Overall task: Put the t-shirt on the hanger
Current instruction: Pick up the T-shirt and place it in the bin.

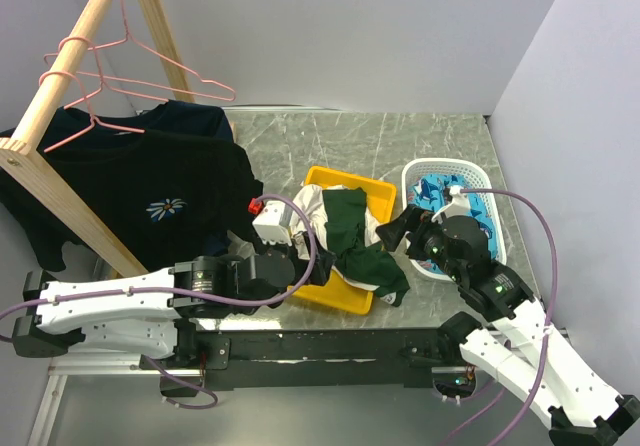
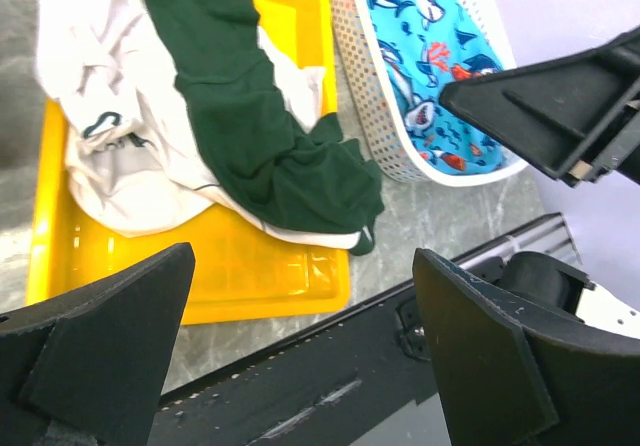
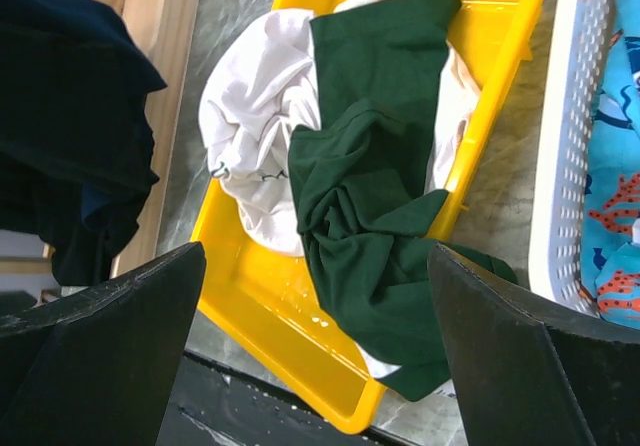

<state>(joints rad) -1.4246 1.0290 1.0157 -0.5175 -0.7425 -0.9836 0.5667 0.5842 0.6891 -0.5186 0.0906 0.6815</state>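
Currently the soft dark green and white t-shirt lies crumpled in a shallow yellow plastic tray at the middle of the grey marbled tabletop. Its white part is bunched toward the tray's left side and a broad green band runs across the top of the heap. One green fold spills over the tray's near right corner and rests on the tabletop, between the tray and a white perforated plastic basket just beside it. A blue patterned cloth with fish shapes fills the basket.

The thin pink wire hanger, triangular with a hook top, hangs bare from a slanted pale wooden rail at the far left, well apart from the t-shirt. More pink wire hooks over the same rail, and one hanger carries a black t-shirt with a white daisy print that droops to the tray's left.

The left gripper is held well above the tray's near left side with its jaws spread wide and nothing between them; its wrist view looks across the tray toward the basket. The right gripper sits at the gap between tray and basket, above the spilled green fold, its jaws likewise wide apart and holding nothing. One of its black fingers shows at the upper right of the left wrist view, over the basket
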